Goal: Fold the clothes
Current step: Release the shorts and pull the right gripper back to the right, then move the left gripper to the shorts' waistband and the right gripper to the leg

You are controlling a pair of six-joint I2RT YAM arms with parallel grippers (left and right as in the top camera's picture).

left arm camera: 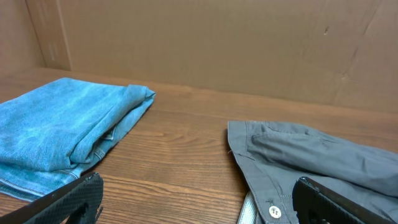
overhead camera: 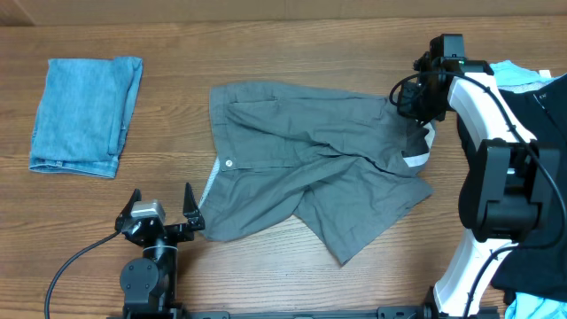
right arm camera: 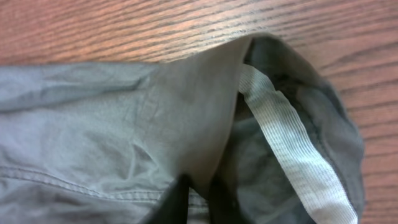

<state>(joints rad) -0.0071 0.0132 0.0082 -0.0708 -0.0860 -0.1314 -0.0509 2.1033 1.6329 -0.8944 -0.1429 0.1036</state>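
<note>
I start with the bench [overhead camera: 292, 275], bare wood with free room along its 12 o'clock edge and across the 6 o'clock strip between the two arm bases.

The grey shorts [overhead camera: 301, 168] lie spread and wrinkled at the centre. Their long axis runs roughly 9 to 3 o'clock, with the waist at the 9 end and one leg trailing toward 5. A folded denim piece [overhead camera: 84, 115] sits well apart at 10 o'clock. At the 3 o'clock edge a black garment [overhead camera: 545, 115] and a light-blue garment [overhead camera: 514, 71] wait, partly hidden behind my right arm.

The right end effector [right arm camera: 196, 190] is down on the 3 o'clock end of the shorts. Its fingers are closed to a narrow pinch with grey cloth gathered between them. The left end effector [overhead camera: 161, 197] is spread fully wide, holds nothing, and sits off the cloth just beside the 7 o'clock corner.

A pale band [right arm camera: 280, 137] of lining shows inside the pinched leg opening. The button [overhead camera: 229, 163] marks the waist.

My judgement is that the fold turns on the right arm. It already has the 3 o'clock end, and the cloth lies from it toward 9, so carrying that end across should halve the shorts. The left could pin the waist. The open wood at 12 gives clearance; the pile at 3 does not.
</note>
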